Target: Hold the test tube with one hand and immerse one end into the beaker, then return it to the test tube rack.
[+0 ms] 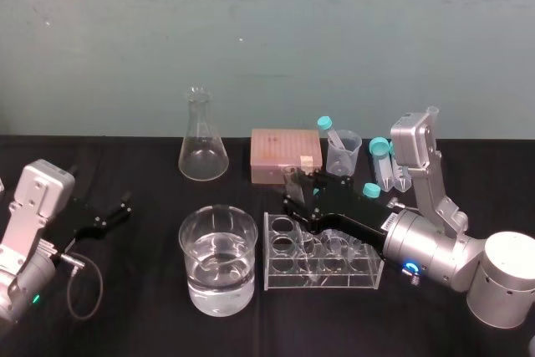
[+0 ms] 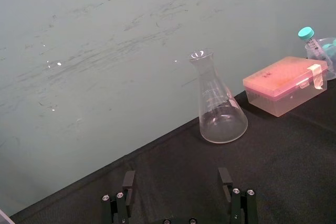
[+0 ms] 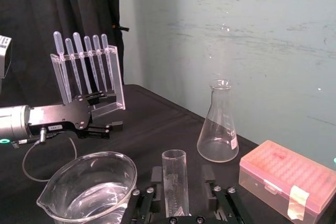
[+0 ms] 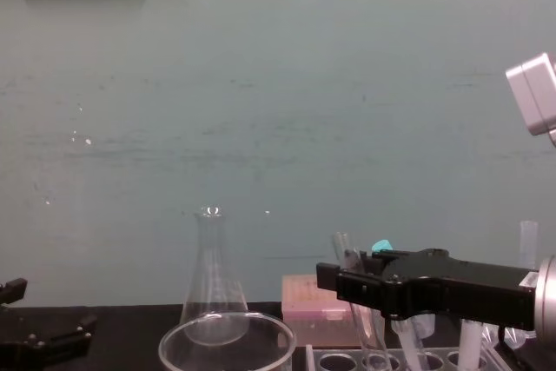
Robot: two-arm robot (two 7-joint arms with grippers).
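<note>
My right jaws stand apart on either side of the test tube (image 3: pixel 174 182). One finger (image 3: pixel 156 176) lies against the glass, and a gap shows between the tube and the other finger. The tube leans a little, its open mouth tipped toward the left above the jaws. Its lower end reaches down among the holes second from the left in the rack (image 1: pixel 288 267); I cannot tell whether it sits fully in a hole.

Just left of the rack, on the black worktop (image 1: pixel 134 290), stands the beaker (image 1: pixel 188 248). It has water in its lower part and is close beside the rack.

Farther back, a pink box (image 1: pixel 286 155) sits behind the rack. A flask (image 1: pixel 203 152) stands to its left, behind the beaker. Right of the box is a small plastic cup (image 1: pixel 344 156) with a teal-capped tube leaning in it.

My left jaws rest out at the left side of the worktop, well apart from the beaker. Their fingers (image 2: pixel 128 182) are spread wide with nothing between them. Beyond that arm stands a clear holder of pipettes (image 3: pixel 86 72).
</note>
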